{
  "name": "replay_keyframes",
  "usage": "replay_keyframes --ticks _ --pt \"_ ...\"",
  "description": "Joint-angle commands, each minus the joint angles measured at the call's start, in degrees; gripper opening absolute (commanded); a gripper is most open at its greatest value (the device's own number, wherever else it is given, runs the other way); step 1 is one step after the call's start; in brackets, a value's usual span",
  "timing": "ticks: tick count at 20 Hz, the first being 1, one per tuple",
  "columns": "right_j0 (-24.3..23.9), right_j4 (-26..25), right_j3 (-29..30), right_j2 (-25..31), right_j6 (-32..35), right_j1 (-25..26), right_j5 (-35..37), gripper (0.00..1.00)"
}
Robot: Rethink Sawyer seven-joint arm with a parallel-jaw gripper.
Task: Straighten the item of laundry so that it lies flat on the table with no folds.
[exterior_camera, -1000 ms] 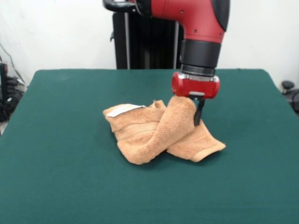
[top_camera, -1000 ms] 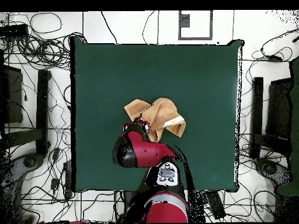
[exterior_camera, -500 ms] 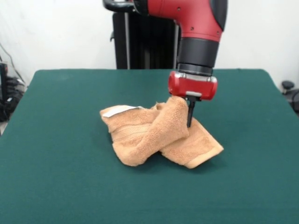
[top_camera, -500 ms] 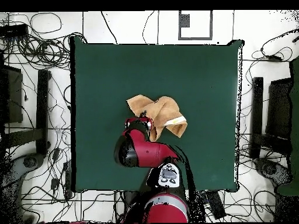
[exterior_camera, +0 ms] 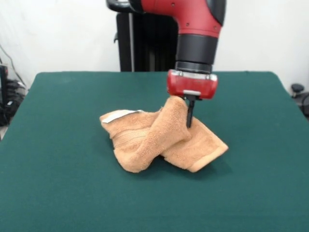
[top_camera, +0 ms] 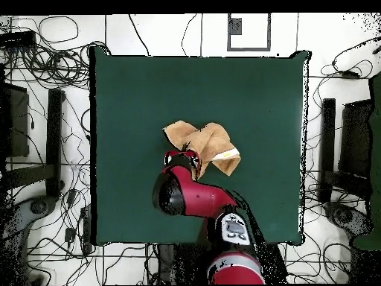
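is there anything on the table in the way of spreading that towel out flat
Nothing visible. The gripper already has a raised part of the towel in its fingers, and the green table around it shows only bare cloth on every side in both views.

From the front I see only one dark finger [exterior_camera: 189,114] of the gripper [exterior_camera: 186,116]; raised terry of the towel [exterior_camera: 161,137] covers the rest, so I can't tell how the jaws stand. Overhead, the arm [top_camera: 190,198] hides the towel's near edge. The table [exterior_camera: 58,193] runs off the front view's bottom edge, and the label [exterior_camera: 116,116] is too small to read.
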Motion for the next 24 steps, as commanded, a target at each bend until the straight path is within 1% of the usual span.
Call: replay_keyframes --ticks 1,2,4,9,12,16,19,22,24 --pt "-8.05 2.76 11.75 14.23 23.89 -3.65 1.03 0.00" --pt "-8.26 3.95 13.21 15.06 25.30 -4.34 1.25 0.00" --pt "-7.32 5.92 14.08 14.72 26.12 -5.51 2.19 0.00" --pt "-6.90 6.88 14.47 15.05 26.72 -5.58 3.64 0.00" --pt "-8.11 6.90 15.29 17.01 28.57 -5.55 4.58 0.00" --pt "-9.42 8.19 17.46 19.78 31.41 -6.59 6.73 0.00" --pt "-10.10 9.54 19.59 21.28 32.88 -8.61 9.15 0.00" --pt "-11.38 11.13 22.71 23.94 35.74 -11.15 10.59 0.00" --pt "-10.96 12.37 24.07 24.18 36.67 -13.32 11.80 0.00"
